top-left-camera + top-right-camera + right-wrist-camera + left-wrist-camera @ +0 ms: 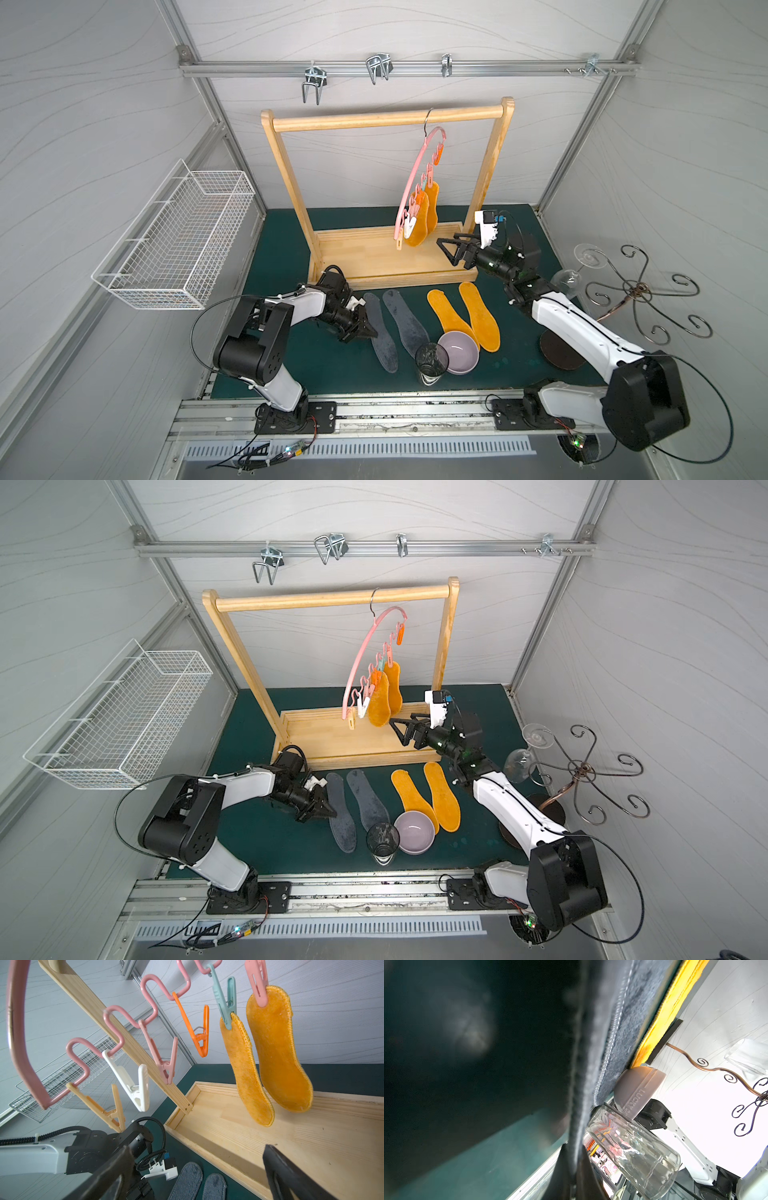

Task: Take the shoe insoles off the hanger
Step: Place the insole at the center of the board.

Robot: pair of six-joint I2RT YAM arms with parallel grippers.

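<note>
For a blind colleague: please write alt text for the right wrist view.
Two orange insoles hang from clothespins on a pink hanger above a wooden rack base; four more hang empty. The open right claw frames two grey insoles on the mat.

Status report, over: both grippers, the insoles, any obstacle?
Left gripper shut on a grey insole lying on the mat. Right gripper open, near two orange insoles clipped to the hanger. Nothing between it and them.

Insoles (484, 316) on mat (282, 249) before rack (386, 262)
</note>
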